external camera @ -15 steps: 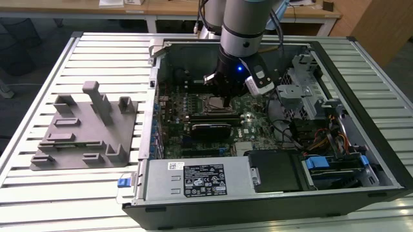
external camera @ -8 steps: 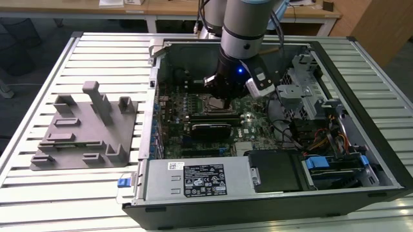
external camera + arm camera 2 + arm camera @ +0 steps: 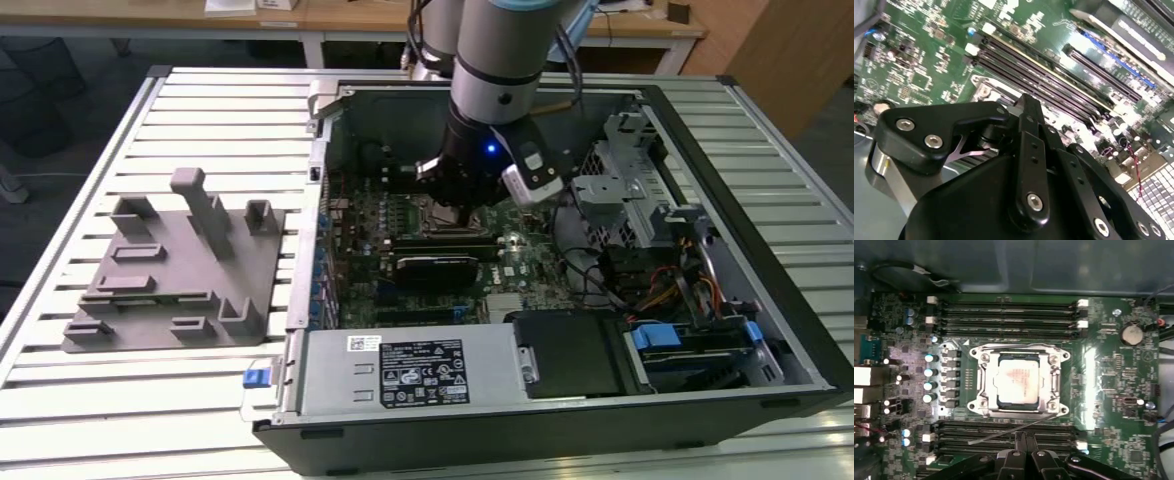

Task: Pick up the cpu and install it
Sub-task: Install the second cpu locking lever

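Your hand point(image 3: 461, 210) is hovering low inside the open computer case point(image 3: 747, 260), over the motherboard point(image 3: 521, 260). In the first wrist view its fingers point(image 3: 1026, 442) are sitting pressed together, closed on nothing. The cpu point(image 3: 1019, 381) is lying flat in its socket frame point(image 3: 985, 385), between the memory slots point(image 3: 1009, 315). A grey holder block point(image 3: 174, 265) is resting on your slatted tabletop point(image 3: 107, 390), beside the case.

Arm point(image 3: 497, 70) vertical, hand point(image 3: 1026, 440) pointing down (fingers seemingly together).
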`<act>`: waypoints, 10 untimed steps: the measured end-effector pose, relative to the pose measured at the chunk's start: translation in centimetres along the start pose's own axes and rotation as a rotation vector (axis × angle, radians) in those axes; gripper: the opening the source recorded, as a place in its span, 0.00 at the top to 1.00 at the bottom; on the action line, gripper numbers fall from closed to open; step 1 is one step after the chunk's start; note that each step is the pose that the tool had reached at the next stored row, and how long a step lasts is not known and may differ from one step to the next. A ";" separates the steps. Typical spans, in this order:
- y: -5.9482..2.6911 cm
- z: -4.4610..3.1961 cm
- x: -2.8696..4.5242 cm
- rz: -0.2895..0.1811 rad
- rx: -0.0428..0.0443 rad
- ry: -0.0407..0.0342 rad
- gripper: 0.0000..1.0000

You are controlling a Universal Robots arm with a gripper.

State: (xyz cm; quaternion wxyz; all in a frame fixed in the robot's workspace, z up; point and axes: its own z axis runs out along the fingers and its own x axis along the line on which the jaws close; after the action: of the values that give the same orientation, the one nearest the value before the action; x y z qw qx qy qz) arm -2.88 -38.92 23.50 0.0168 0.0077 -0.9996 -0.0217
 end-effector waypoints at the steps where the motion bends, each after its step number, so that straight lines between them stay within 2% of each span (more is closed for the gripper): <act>1: 0.00 0.05 0.25 0.000 0.0001 0.0001 0.89; 5: 0.02 0.20 1.42 -0.001 0.0000 0.0000 0.89; 10: 0.02 0.46 2.11 -0.005 -0.0003 0.0003 0.89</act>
State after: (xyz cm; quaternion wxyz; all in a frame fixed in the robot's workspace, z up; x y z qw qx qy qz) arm -5.01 -38.92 23.11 0.0168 0.0104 -0.9996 -0.0219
